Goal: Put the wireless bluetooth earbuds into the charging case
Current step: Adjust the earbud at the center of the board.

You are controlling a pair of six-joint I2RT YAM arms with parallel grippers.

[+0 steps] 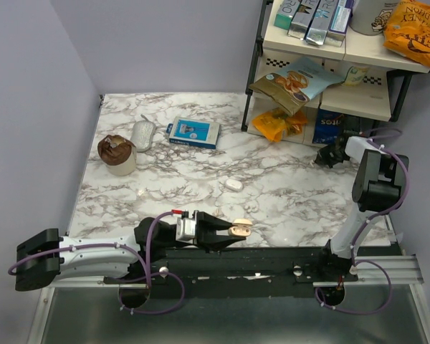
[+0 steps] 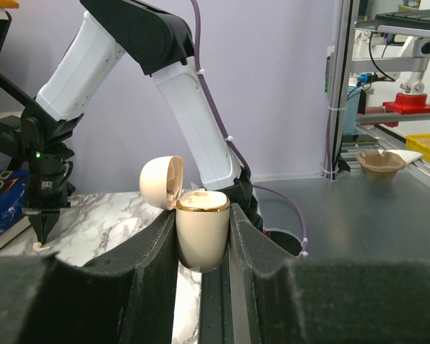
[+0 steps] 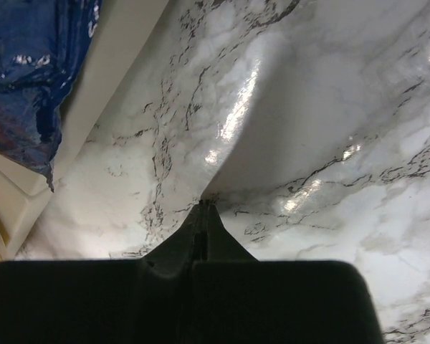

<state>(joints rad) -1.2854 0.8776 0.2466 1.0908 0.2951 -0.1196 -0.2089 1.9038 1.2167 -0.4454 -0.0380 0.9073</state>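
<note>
Step in hand, by my reading: fetch an earbud and bring it to the open charging case (image 2: pixel 201 240). Left tool (image 2: pixel 203 215) is clamped on the case body, holding it upright near the worktop's (image 1: pixel 201 179) front edge, lid (image 2: pixel 161 183) swung back. Right tool (image 3: pixel 203 209) is well apart, by the shelf (image 1: pixel 322 100), tip down at the marble, fingers pressed together. Its own camera shows nothing readable between them. From the left wrist a tiny pale piece shows at that tip, likely an earbud (image 2: pixel 39 246); gripped or only touched, cannot tell. To do it well: lift straight, carry across, line it over its socket, lower gently, release only once seated, with the case kept level. Case interior shows a pale insert under the gold rim; bud seated there or not, cannot tell. White oval case (image 1: pixel 233 184) lies shut mid-worktop. Cup (image 1: pixel 117 159) at far left holds something brown and crumpled.
</note>
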